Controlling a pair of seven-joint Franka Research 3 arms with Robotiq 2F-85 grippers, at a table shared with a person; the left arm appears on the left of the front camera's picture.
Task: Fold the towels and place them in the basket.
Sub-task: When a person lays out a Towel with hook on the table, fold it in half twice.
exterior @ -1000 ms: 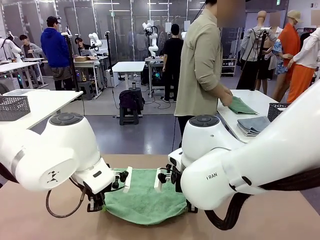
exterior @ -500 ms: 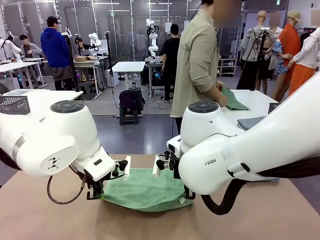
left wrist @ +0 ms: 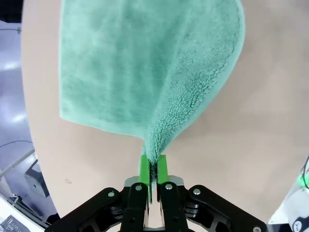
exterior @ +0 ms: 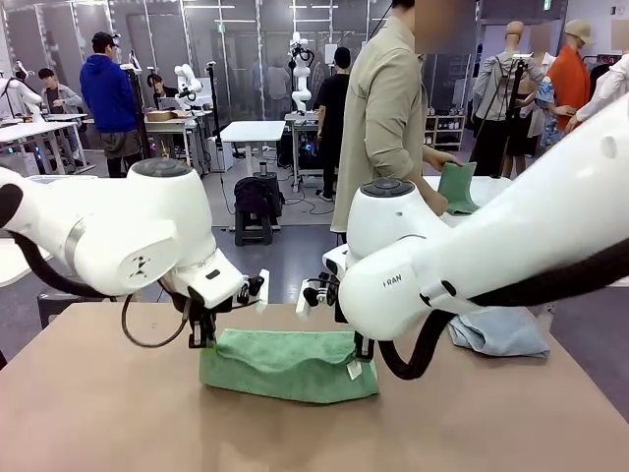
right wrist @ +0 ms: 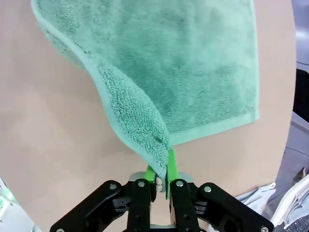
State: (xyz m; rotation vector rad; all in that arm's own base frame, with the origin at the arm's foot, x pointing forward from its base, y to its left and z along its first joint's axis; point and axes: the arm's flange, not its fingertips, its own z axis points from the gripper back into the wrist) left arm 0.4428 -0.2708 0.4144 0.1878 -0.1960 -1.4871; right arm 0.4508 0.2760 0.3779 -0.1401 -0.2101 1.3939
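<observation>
Left wrist view: left gripper (left wrist: 153,166) jaws pinched narrow on corner of green towel (left wrist: 145,63), terry bunched between green pads; rest of towel spreads onto tan table (left wrist: 251,145). Right wrist view: right gripper (right wrist: 161,176) clamped same way on other corner. Front view: both pinches visible below white arm bodies; towel sits mid-table as long raised strip, white tag (exterior: 352,371) at its right near end. Blue-grey towel (exterior: 496,332) crumpled at right, toward far edge. Person (exterior: 388,108) beyond table holds second green towel (exterior: 454,187).

The towel (exterior: 290,366) lies mid-table (exterior: 98,413), between the left gripper (left wrist: 153,162) and the right gripper (right wrist: 164,169). A second towel (exterior: 496,332) lies to its right.
</observation>
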